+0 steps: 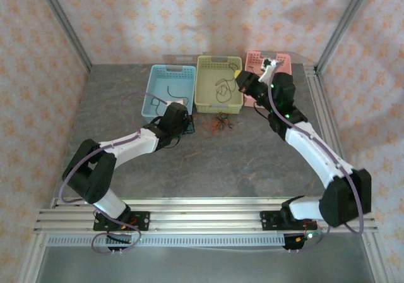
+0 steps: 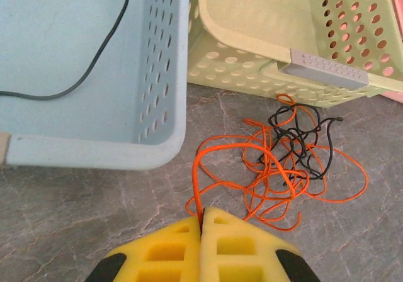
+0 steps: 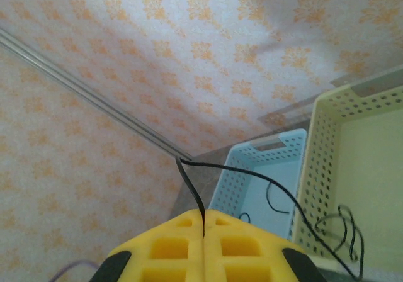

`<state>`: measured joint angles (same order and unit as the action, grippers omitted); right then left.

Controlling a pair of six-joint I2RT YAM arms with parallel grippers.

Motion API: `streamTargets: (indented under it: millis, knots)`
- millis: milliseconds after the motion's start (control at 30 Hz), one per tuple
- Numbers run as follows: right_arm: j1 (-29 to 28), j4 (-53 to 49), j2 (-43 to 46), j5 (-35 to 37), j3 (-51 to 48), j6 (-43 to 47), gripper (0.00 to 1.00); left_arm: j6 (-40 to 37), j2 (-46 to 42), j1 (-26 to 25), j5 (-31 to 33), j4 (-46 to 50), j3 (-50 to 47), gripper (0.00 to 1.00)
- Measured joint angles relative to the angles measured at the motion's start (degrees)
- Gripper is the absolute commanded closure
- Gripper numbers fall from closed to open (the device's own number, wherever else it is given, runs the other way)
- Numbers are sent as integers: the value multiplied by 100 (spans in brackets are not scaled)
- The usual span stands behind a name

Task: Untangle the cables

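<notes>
A tangle of cables (image 2: pixel 286 159), orange-red strands looped through a thinner black one, lies on the grey worktop (image 2: pixel 94 219). It sits just in front of the green basket (image 2: pixel 252 17) and near the corner of the blue basket (image 2: pixel 164 74). The two baskets stand side by side, with a pink basket (image 1: pixel 268 60) beyond the green one on the right.

The left fingers (image 2: pixel 170 250) are low over the worktop and clenched together. They pinch one orange strand (image 2: pixel 196 175), which runs from their tips back into the tangle.

The right fingers (image 3: pixel 170 244) are raised near the right side of the green basket in the top view. They are pressed shut on a black cable (image 3: pixel 192 191). This cable kinks above the tips, arcs away and drops into the green basket, where the rest of it lies in loose loops.

A second black cable (image 2: pixel 88 74) curves across the floor of the blue basket, apart from the tangle.
</notes>
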<state>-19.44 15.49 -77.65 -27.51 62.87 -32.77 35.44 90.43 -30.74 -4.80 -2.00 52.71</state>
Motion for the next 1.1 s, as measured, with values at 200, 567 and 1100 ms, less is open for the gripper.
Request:
streamTargets:
  millis: [200,567,1100]
  knots:
    - [-61,804,-1386,-229,789,-407,100,59,-46,7,81,-92,-28,100]
    - [-584,2229,-4365,-796,3003,-1714,100,59,-44,7,81,-164,-31,100]
    - [-1161,-33,-5744,-706,4682,-479,63,59,-44,7,76,-173,-31,100]
